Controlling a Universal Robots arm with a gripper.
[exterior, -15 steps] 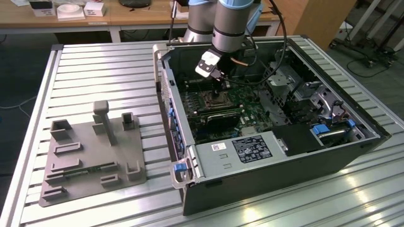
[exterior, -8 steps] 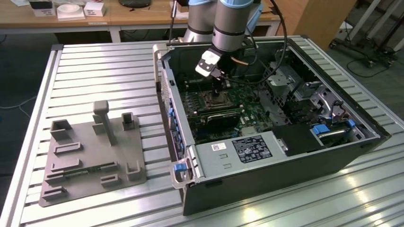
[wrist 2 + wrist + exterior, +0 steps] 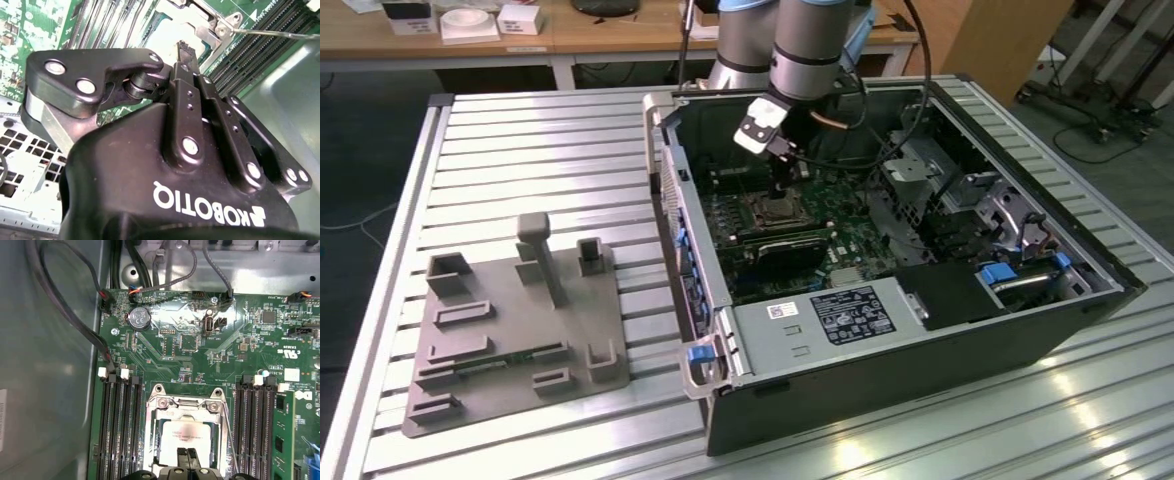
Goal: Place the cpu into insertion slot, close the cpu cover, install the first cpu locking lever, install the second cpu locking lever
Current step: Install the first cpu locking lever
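The cpu (image 3: 182, 432) lies flat in its socket on the green motherboard, pale silver top up. Around it the silvery cpu cover (image 3: 162, 407) lies down over the chip's edges; one corner of it also appears in the second wrist view (image 3: 210, 25). A thin metal locking lever (image 3: 228, 427) runs along one side of the socket, and its rod (image 3: 280, 34) stands free above the memory slots. My gripper (image 3: 188, 456) hangs just over the chip's near edge, fingers shut together with nothing between them. In the exterior view the gripper (image 3: 782, 188) points down inside the case above the socket (image 3: 774, 210).
Memory slots (image 3: 120, 430) flank the socket on both sides. Cables (image 3: 75, 315) run along the case wall. The open computer case (image 3: 720, 340) has a labelled grey box (image 3: 847, 315) at its front. A grey fixture plate (image 3: 520, 330) lies on the slatted table at the exterior view's left.
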